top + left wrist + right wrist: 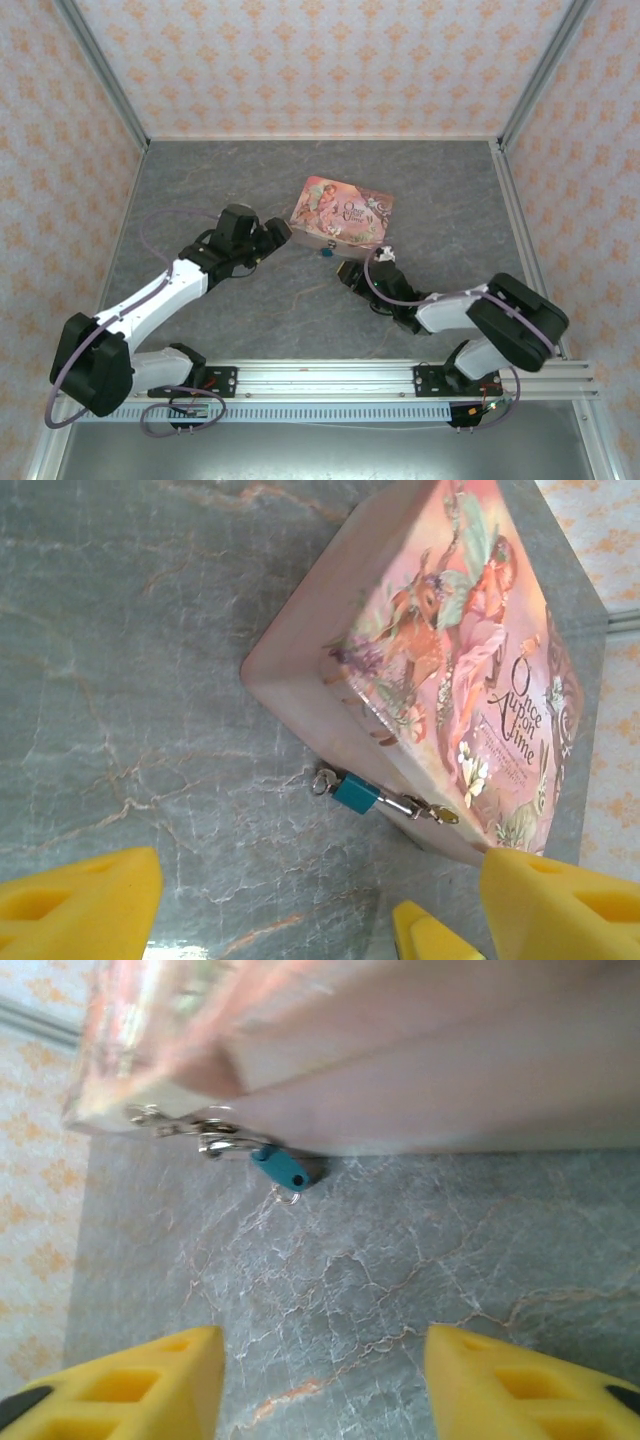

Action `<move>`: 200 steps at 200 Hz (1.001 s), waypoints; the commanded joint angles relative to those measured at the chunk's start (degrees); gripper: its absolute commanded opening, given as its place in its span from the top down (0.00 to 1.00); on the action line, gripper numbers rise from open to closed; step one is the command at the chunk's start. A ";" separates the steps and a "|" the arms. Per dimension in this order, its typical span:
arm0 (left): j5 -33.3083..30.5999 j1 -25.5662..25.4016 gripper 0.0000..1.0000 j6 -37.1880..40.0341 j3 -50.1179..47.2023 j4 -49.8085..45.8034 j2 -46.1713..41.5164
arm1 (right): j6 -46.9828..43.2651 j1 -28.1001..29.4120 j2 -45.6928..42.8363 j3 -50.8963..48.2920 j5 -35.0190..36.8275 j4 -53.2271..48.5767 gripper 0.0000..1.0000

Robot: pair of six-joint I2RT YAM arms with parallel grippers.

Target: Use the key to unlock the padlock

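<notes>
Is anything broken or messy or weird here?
Nothing looks broken or spilled. The pink tin just sits crooked, turned at an angle to the table, and the little blue padlock is hooked to its clasp. The left hand and right hand are open and empty.

the pink tin [440, 650] lid reads "once upon a time" (smaller print illegible)

From above and behind the arms, we look steeply down on the whole grey marbled tabletop [300, 310]. Our left wrist camera sits low and close, facing a corner of the pink illustrated rectangular tin box [450, 650]. Our right wrist camera is closer still, facing the tin's side wall. All three views share the tiny blue padlock [355, 793] at that wall.
</notes>
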 commanded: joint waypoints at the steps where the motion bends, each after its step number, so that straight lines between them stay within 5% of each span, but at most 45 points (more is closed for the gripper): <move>1: 2.29 1.49 0.16 5.30 3.34 0.92 2.52 | -6.45 -0.28 -5.98 -0.67 1.89 -6.53 0.35; 50: 5.69 2.98 0.15 16.07 12.27 0.02 13.15 | -10.99 -0.44 -19.52 -3.34 2.07 -10.80 0.00; 139: 8.47 3.86 0.19 27.69 30.17 -5.79 33.16 | -13.12 -0.89 -24.49 -6.29 -3.23 -9.30 0.00; 200: 10.17 3.90 0.31 26.09 27.62 -4.87 36.13 | -14.54 -0.89 -17.36 -4.88 -6.01 -0.83 0.00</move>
